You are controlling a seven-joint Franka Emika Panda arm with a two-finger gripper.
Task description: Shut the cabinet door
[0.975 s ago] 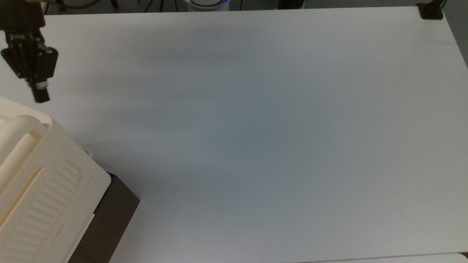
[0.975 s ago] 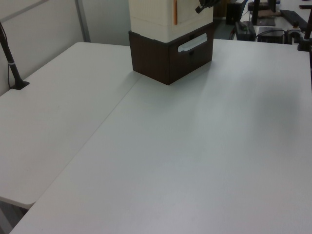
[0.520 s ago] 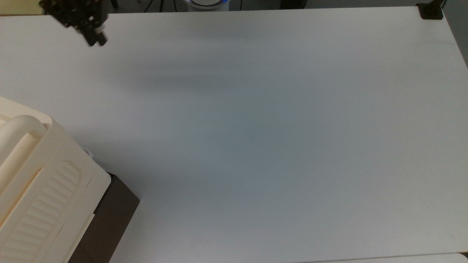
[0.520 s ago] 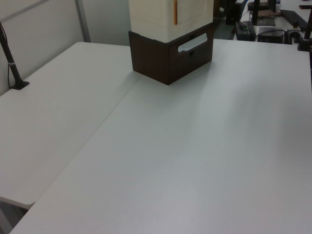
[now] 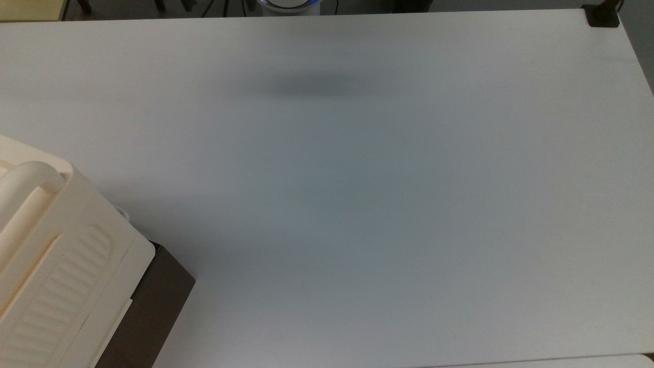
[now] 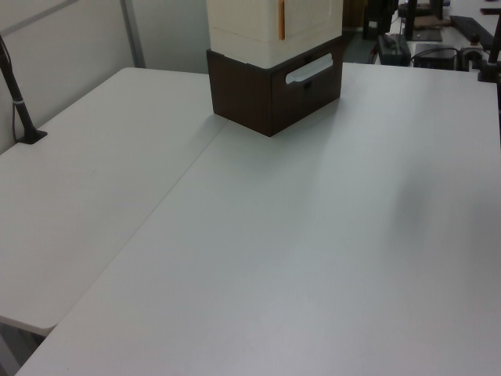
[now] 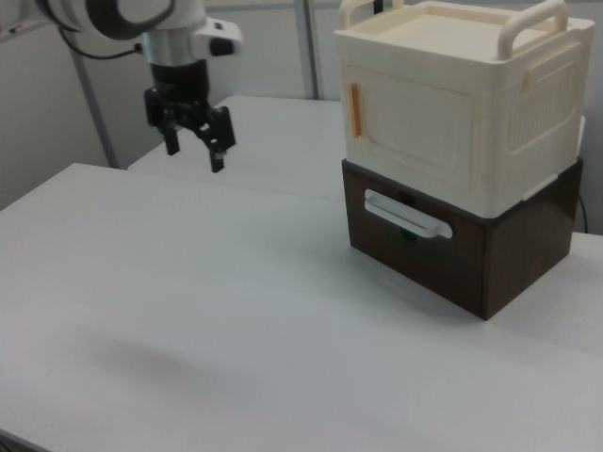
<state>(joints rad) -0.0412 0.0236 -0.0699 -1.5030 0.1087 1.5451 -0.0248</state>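
Gripper (image 7: 195,143) (fingers parted, holding nothing) well apart from cabinet door (image 7: 410,122); table (image 7: 188,311) between.

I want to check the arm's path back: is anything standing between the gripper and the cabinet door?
Nothing visible does. In the right view the gripper hangs above bare table, to the right view's left of the cabinet door, which looks flush with the cabinet.

A dark brown drawer box (image 7: 462,259) with a pale handle (image 7: 407,216) is sitting on the white table (image 5: 388,204). A black clamp (image 5: 602,15) is gripping the table's far corner at the top view's right; a black post (image 6: 17,98) is standing at the left view's left edge.
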